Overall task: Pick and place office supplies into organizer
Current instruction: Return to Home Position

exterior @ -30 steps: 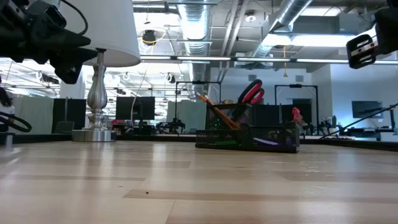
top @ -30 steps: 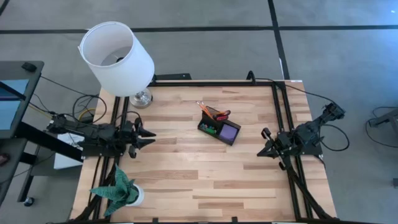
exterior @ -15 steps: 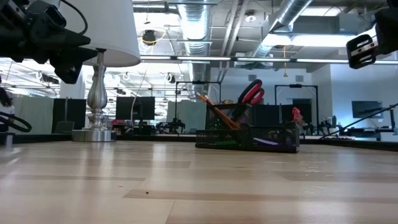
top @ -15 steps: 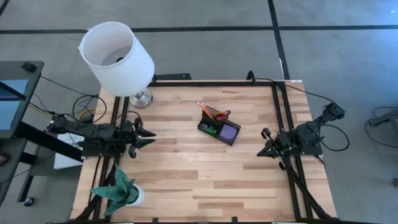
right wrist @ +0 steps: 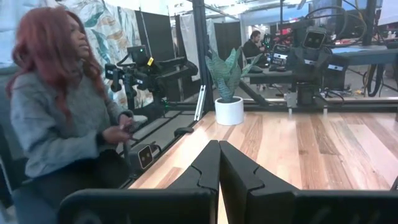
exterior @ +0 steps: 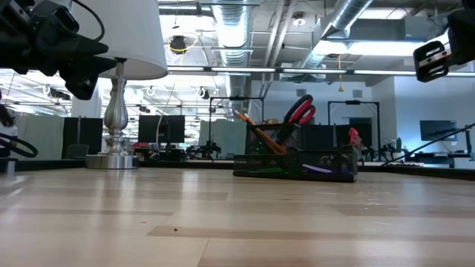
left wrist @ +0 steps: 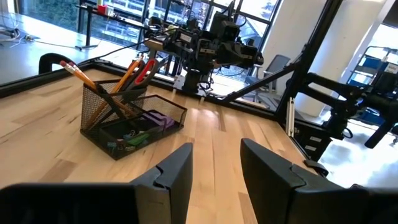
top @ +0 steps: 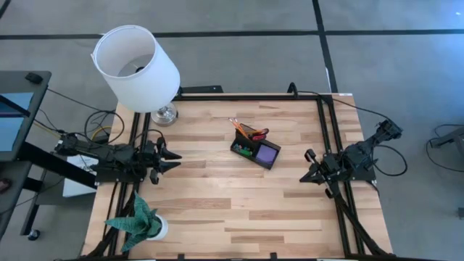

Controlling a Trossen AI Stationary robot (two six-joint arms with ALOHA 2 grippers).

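The left tool (top: 177, 161) hangs at the surface's (top: 217, 210) left edge, fingers spread, empty. Well to its right sits the organizer (top: 255, 149), holding scissors (top: 259, 134), pencils (top: 238, 125) and what looks like a purple pad (top: 267, 153). Farther right, the right tool (top: 306, 174) hangs, fingers pressed together.

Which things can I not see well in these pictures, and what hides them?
- Small items in the organizer's front compartment: too small in the high view, blurred behind its mesh wall in the left wrist view.
- Pens: cannot be told apart from the pencils in any view.
- Scissors: blades hidden inside the organizer; only the red handles show.
- Left gripper, right gripper: parked at the table's sides, the left one hiding part of the lamp's shade in the low view.
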